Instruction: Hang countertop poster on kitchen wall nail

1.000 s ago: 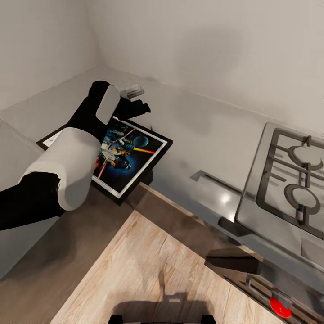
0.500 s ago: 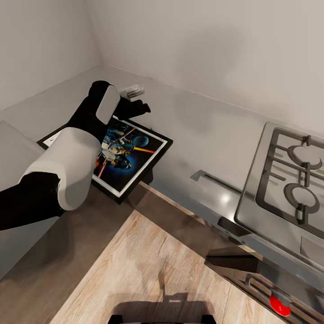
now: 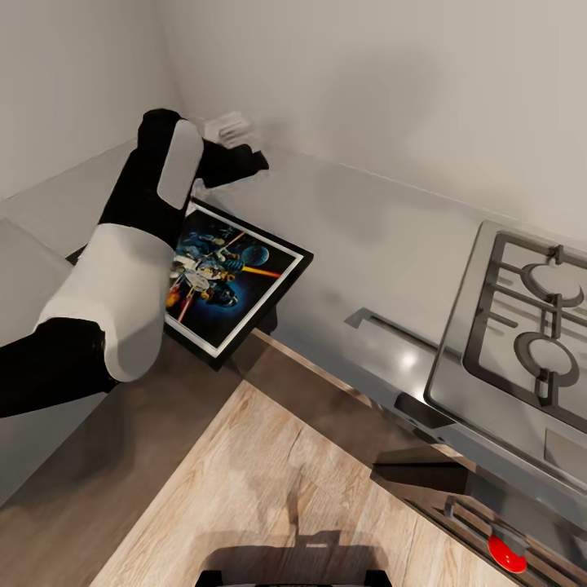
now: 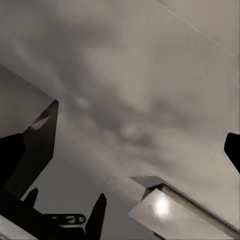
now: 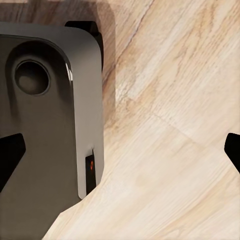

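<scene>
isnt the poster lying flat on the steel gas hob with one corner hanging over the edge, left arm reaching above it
Not quite: the poster lies on the light grey kitchen countertop, not on the gas hob, which sits apart toward the robot's right. The head view shows this. The rest holds: one corner hangs over the counter edge, and the left arm reaches above it.

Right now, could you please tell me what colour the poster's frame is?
Black, with a white border just inside it; the poster shows best in the head view.
</scene>
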